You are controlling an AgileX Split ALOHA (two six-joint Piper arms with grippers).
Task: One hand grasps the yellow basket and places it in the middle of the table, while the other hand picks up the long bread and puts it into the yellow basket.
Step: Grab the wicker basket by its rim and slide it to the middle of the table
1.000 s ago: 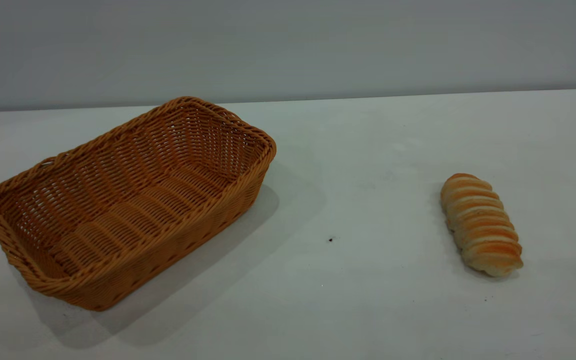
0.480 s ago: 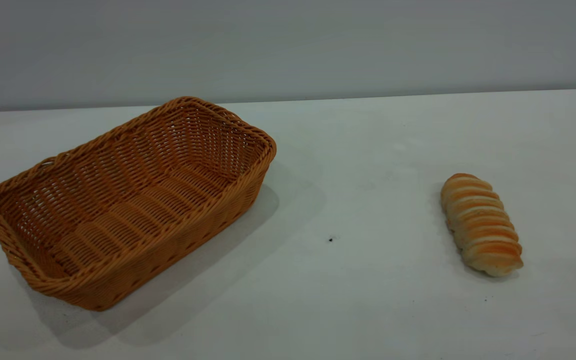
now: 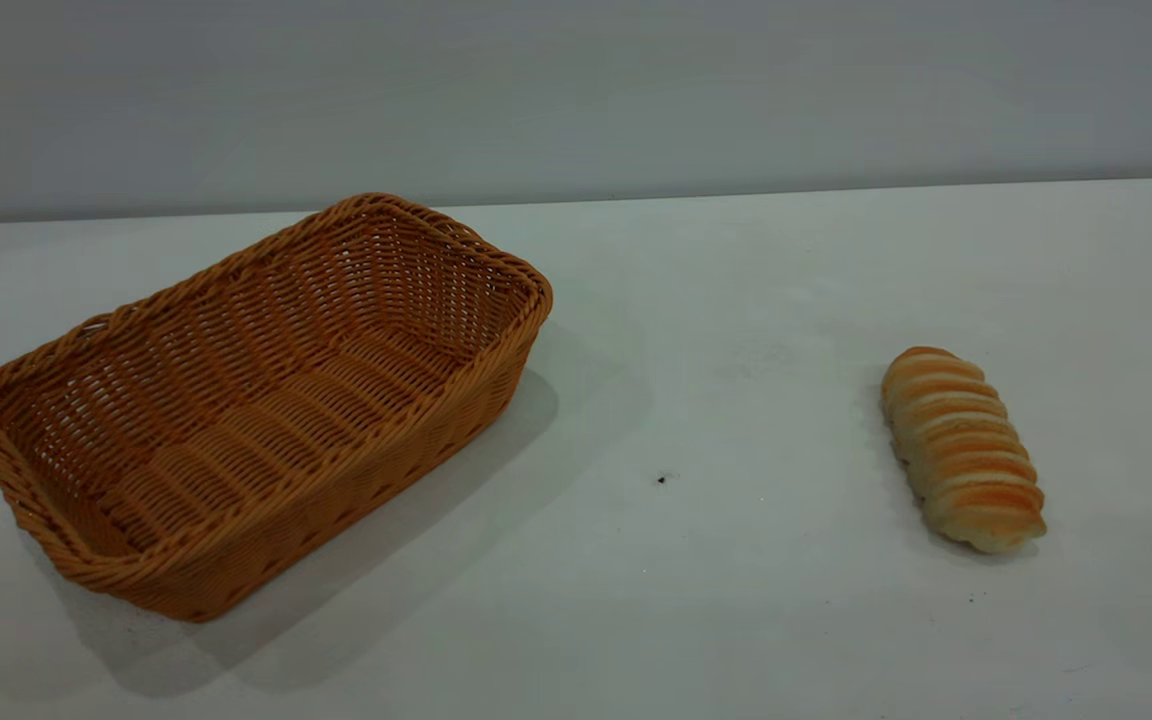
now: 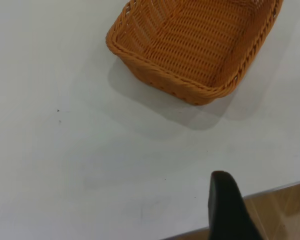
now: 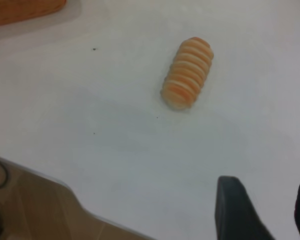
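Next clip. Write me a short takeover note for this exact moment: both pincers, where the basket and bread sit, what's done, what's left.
Left pincer: open, high above the table's near edge, short of the yellow basket.
Right pincer: open, above the table, short of the long bread.
Basket: empty, on the left side, not centred.
Bread: lying on the right side, well apart from the basket.
Done: nothing.
Left: move the basket to the middle, then put the bread in it.

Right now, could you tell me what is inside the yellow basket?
Nothing shows inside the yellow basket: only its bare woven floor and walls. The near wall hides a strip of the floor. The long bread lies apart on the table.
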